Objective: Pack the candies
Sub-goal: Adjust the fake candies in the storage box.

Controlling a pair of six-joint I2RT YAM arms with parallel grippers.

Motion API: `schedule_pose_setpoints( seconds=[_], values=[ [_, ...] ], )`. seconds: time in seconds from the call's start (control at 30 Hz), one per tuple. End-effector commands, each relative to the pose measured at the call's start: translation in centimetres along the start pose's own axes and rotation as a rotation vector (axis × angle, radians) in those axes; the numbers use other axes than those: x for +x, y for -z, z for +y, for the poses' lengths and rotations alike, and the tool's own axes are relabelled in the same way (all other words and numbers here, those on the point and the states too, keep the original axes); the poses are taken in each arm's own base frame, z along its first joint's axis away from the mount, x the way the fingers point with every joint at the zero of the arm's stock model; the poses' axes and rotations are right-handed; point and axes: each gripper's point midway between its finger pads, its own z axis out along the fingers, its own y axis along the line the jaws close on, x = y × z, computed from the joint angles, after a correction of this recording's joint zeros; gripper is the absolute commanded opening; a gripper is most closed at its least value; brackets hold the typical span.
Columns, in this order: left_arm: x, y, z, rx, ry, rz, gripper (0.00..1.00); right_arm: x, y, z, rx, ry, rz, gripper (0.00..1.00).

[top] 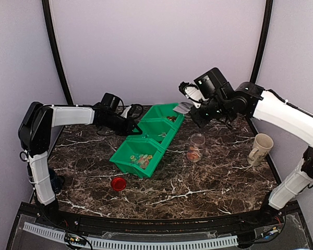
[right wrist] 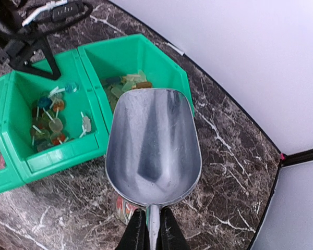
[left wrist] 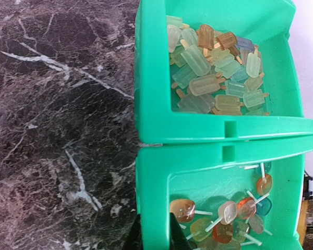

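My R pincer [right wrist: 148,229] is clamped on an empty scoop [right wrist: 154,146] by the far end of the green bins [right wrist: 125,57], L pincer [left wrist: 154,237] pinches their wall, mid-desk [top: 224,182]; most candies [left wrist: 214,73] lie in bins, few in jar [top: 196,147], lid [top: 118,183] off, so scooping & capping remain.

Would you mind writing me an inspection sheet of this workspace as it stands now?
Surface: dark marbled table with white veins.
Job's things: candies sorted in three green bins; a few in the open jar; scoop empty.
Clutter: red lid lying loose on the table; beige mug at the right.
Grippers: left claw clamped on a bin wall; right claw shut on the scoop handle.
Cables: black cable looping from the left claw.
Surroundings: pale walls, black corner poles.
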Motion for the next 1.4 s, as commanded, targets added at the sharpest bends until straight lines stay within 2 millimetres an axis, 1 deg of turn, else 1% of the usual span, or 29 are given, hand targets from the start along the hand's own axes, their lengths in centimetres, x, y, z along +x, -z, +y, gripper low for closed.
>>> schedule_pose_setpoints(
  seconds=[0.0,0.07,0.17,0.23,0.27,0.3,0.33,0.37,0.4,0.5,0.63,0.83,1.0,1.23,1.37],
  values=[
    [-3.6,4.1,-7.0,0.336,-0.008,-0.108,0.0,-4.6,0.8,-0.6,-0.003,-0.044,-0.139,0.0],
    [-3.7,4.0,-6.2,0.26,-0.031,-0.115,0.0,-4.9,1.0,-0.7,0.0,-0.043,-0.145,0.0],
    [-3.6,4.1,-5.9,0.236,-0.046,-0.115,0.0,-5.3,1.1,-0.7,-0.003,-0.04,-0.158,0.0],
    [-3.8,4.0,-4.9,0.143,-0.076,-0.121,0.0,-5.3,0.9,-0.6,-0.009,-0.028,-0.151,0.0],
    [-4.1,4.0,-4.6,0.093,-0.101,-0.124,0.0,-5.3,0.7,-0.5,-0.011,-0.018,-0.141,0.0],
    [-3.9,4.1,-4.1,0.042,-0.129,-0.108,0.0,-5.1,0.4,-0.3,-0.014,-0.002,-0.123,0.0],
    [-4.1,4.2,-3.9,0.006,-0.147,-0.113,0.0,-4.9,0.2,-0.2,-0.015,0.011,-0.105,0.0],
    [-4.0,4.3,-3.6,-0.024,-0.173,-0.101,0.0,-4.6,-0.3,0.0,-0.015,0.023,-0.085,0.0],
    [-4.0,4.5,-3.5,-0.046,-0.189,-0.098,0.0,-4.2,-1.0,0.3,-0.017,0.041,-0.06,0.0],
    [-3.9,4.9,-3.1,-0.092,-0.22,-0.09,0.0,-3.4,-2.0,1.0,-0.038,0.07,-0.018,0.0],
    [-3.3,5.2,-3.1,-0.119,-0.255,-0.071,0.0,-2.6,-3.0,1.9,-0.072,0.106,0.035,0.0],
    [-2.1,5.5,-2.7,-0.179,-0.302,-0.03,0.0,-0.6,-4.6,2.9,-0.103,0.164,0.137,0.0],
    [-1.5,5.7,-3.0,-0.174,-0.331,-0.012,0.0,0.6,-5.7,4.2,-0.156,0.206,0.2,0.0],
    [-0.7,6.0,-3.8,-0.134,-0.381,0.012,0.0,1.8,-6.7,4.5,-0.16,0.251,0.269,0.0],
    [-0.2,5.9,-3.2,-0.173,-0.405,0.038,0.0,3.0,-7.4,4.8,-0.165,0.274,0.313,0.0]
  ],
)
